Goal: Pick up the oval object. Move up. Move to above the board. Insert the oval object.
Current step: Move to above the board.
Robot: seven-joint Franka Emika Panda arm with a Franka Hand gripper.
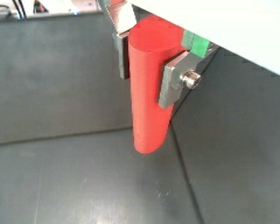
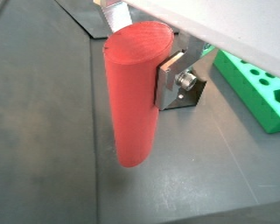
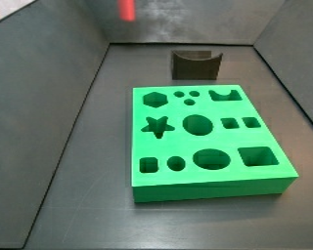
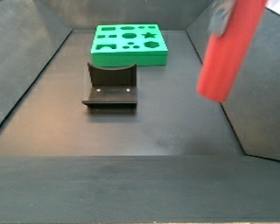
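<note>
Currently the oval object (image 1: 150, 87), a smooth red peg, is held upright between the silver finger plates of the gripper (image 1: 149, 68), which are pressed against its upper part on opposite sides. In both wrist views the peg's lower end hangs free above the dark floor (image 1: 60, 184), with nothing touching it. In a wrist view the rounded end of the peg (image 2: 136, 92) is seen nearest the camera, one finger (image 2: 171, 83) is seen against its flank, and a corner of the board (image 2: 257, 87) is seen lying on the floor towards 3 o'clock.

In a side view the peg (image 4: 227, 48) is seen large and tilted slightly at about 2 o'clock in the picture, raised well clear of the floor, while the board (image 4: 129, 44) lies flat far back at 12 o'clock and the fixture (image 4: 111, 85) stands just in front of it. The peg is well apart from both.

In a side view the green board (image 3: 205, 142) fills the middle, its shaped holes all open, the fixture (image 3: 196, 63) stands beyond it at 12 o'clock, and only a small blurred red patch of the peg (image 3: 126, 9) is seen at about 11 o'clock at the upper edge.
</note>
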